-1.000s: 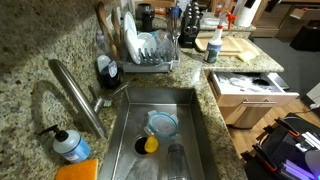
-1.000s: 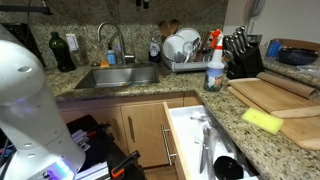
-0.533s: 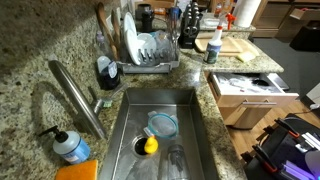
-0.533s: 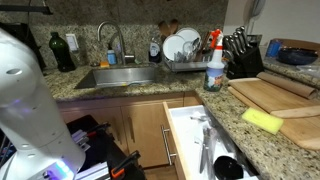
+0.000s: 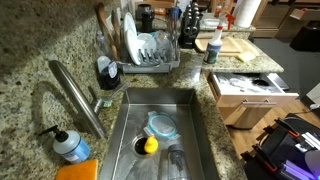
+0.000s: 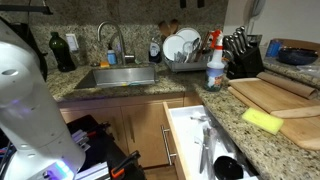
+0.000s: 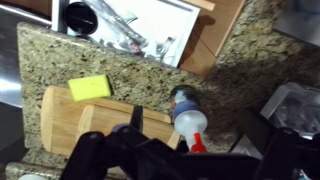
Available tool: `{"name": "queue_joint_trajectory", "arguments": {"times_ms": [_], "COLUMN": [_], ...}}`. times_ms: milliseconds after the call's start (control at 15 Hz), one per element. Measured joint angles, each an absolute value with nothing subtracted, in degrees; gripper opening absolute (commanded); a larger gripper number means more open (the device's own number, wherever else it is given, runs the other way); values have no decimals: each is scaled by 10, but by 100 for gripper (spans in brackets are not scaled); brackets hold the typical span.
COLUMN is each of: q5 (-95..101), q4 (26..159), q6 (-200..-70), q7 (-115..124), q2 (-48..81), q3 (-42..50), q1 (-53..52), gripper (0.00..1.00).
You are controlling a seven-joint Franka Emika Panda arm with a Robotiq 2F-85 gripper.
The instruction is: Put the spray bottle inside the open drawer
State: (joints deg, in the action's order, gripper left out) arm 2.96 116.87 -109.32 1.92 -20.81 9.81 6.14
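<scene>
Spray bottle (image 6: 214, 66): stood at the inner corner of the counter (image 6: 232, 128), just back from the front edge, between the dish rack (image 6: 186, 60) and the knife block (image 6: 241, 56). It is not touched by anything.

Open drawer (image 6: 180, 140): pulled out from under the same front edge, just beside the corner and below bottle level. Utensils are seen in it, with bare floor left. Judged: because the bottle is so near this edge, only a short lift over the edge and a lowering would be needed.

End effector (image 7: 185, 162): seen mainly in the wrist view, as dark shapes at the lower margin. The fingers appear spread wide and nothing is held. The bottle is framed between and beyond them. Judged: it is held high and open over the corner so that the bottle can be closed on from above or from the side. The picture is blurred, so the fingertip outlines are uncertain.

Orientation: the bottle is upright on its base, with the long axis vertical and the red trigger head uppermost. In both exterior views no tilt is noted. The way the nozzle faces cannot be settled; in the wrist view the head is merely foreshortened toward the camera.

Cutting board (image 6: 272, 95) and sponge (image 6: 262, 120): lying further along the same front edge, the board's near end close beside the bottle. They are judged not to be in the way.
</scene>
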Motion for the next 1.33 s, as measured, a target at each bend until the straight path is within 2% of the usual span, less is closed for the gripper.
{"name": "queue_joint_trajectory", "arguments": {"times_ms": [333,867,1333], "q5": [83,87,86], "q4": [1061,1045,878], "q6": [-1134,-1119,-1131], "q7": [-21,-43,92], "q2": [-53,-29,142], "q3": [78,72,47], "q1": [54,50,24], "gripper": [100,100,100]}}
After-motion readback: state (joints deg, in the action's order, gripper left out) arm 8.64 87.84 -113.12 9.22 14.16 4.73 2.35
